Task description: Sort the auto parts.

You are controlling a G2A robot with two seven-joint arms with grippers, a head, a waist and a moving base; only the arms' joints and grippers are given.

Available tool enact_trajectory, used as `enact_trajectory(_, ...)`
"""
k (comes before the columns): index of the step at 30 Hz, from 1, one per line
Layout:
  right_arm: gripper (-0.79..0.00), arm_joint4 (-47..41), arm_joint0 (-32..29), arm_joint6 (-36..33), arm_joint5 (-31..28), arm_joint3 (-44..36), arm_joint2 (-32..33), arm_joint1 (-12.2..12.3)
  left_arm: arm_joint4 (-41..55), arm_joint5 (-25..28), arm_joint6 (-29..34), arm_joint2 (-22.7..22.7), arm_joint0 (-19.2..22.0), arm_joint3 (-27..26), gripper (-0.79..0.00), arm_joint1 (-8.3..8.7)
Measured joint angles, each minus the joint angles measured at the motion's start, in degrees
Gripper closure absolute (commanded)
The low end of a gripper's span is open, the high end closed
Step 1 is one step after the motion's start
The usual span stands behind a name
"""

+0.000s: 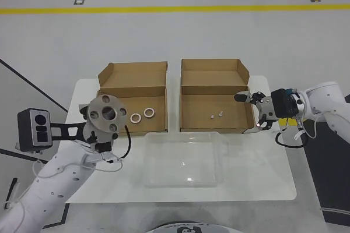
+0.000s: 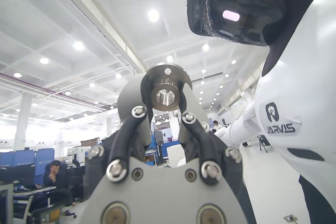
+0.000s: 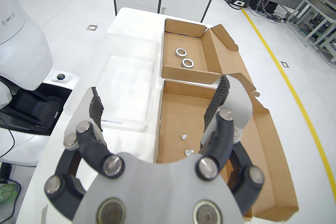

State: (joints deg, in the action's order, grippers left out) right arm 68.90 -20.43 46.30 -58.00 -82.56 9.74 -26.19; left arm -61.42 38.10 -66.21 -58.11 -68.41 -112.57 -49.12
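**Risk high on the left, quiet on the right**

Far left first: left gripper point(image 2: 163, 104) pinched hard on the short hub of a round grey metal flange with bolt holes point(image 1: 108, 113). Held aloft and, seen from above, overlapping the left wall of the left brown cardboard box point(image 1: 128, 102). Narrow bite on smooth steel, broad disc hanging off the end. By the look of things, could twist or slide free and land on the white table point(image 1: 268, 175) instead of in the cardboard. Could equally clip that wall on the way down and shove the box. Two pale metal rings point(image 1: 136, 118) lying just beside each other on the box floor, right in the likely landing zone; might get knocked.

Moving along: clear plastic tray point(image 1: 181, 177) in front of both boxes, walls nearly lost against the table, contents, if any, impossible to make out. Next, right brown cardboard box point(image 1: 233, 105) with two tiny silver fasteners point(image 1: 220, 113), too small to identify. Far right: right gripper point(image 3: 157, 100) spread wide, holding nothing, at that box's outer edge.

Flange high above the cardboard.
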Motion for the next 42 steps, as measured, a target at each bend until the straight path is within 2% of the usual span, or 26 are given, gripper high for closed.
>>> enact_trajectory(10,-0.785,0.00,0.00,0.00,0.00,0.00,0.00,0.00,-5.79,0.22,0.22,-0.54,-0.42,0.16,0.000,0.96)
enact_trajectory(16,-0.785,0.00,0.00,0.00,0.00,0.00,0.00,0.00,-4.82,-0.47,-0.48,1.15,-0.07,-2.10,0.000,1.46)
enact_trajectory(26,-0.785,0.00,0.00,0.00,0.00,0.00,0.00,0.00,2.48,-2.89,-2.91,4.35,1.10,-6.65,0.000,1.83)
enact_trajectory(42,-0.785,0.00,0.00,0.00,0.00,0.00,0.00,0.00,2.15,-7.94,-7.97,7.92,2.77,-6.18,0.000,2.10)
